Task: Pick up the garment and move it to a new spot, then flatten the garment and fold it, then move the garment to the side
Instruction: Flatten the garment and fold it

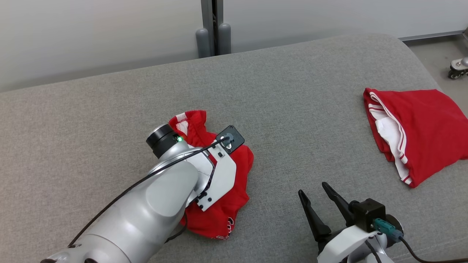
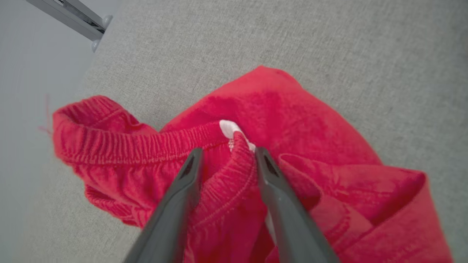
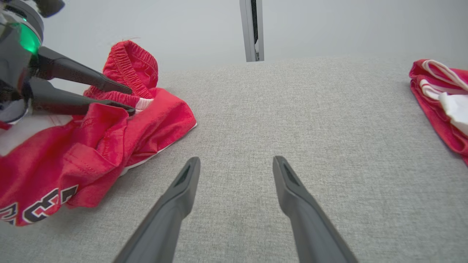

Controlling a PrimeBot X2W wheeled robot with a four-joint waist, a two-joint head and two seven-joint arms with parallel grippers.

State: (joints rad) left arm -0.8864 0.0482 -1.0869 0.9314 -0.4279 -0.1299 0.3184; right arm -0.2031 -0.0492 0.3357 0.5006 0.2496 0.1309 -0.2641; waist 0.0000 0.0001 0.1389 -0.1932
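A crumpled red garment (image 1: 219, 215) with an elastic waistband and dark lettering lies at the middle left of the grey padded surface (image 1: 292, 109). My left arm reaches over it from above and covers most of it in the head view. In the left wrist view my left gripper (image 2: 228, 151) straddles a raised fold of the garment's waistband (image 2: 128, 146), one finger on each side, jaws still apart. The right wrist view shows the same left gripper (image 3: 131, 99) at the garment (image 3: 91, 153). My right gripper (image 1: 312, 187) hovers open and empty over bare fabric, to the right of the garment.
A second red and white garment (image 1: 424, 128) lies folded at the far right edge of the surface. Behind the surface stand a pale wall and a grey post (image 1: 214, 25). A caster wheel (image 1: 459, 67) sits on the floor at the right.
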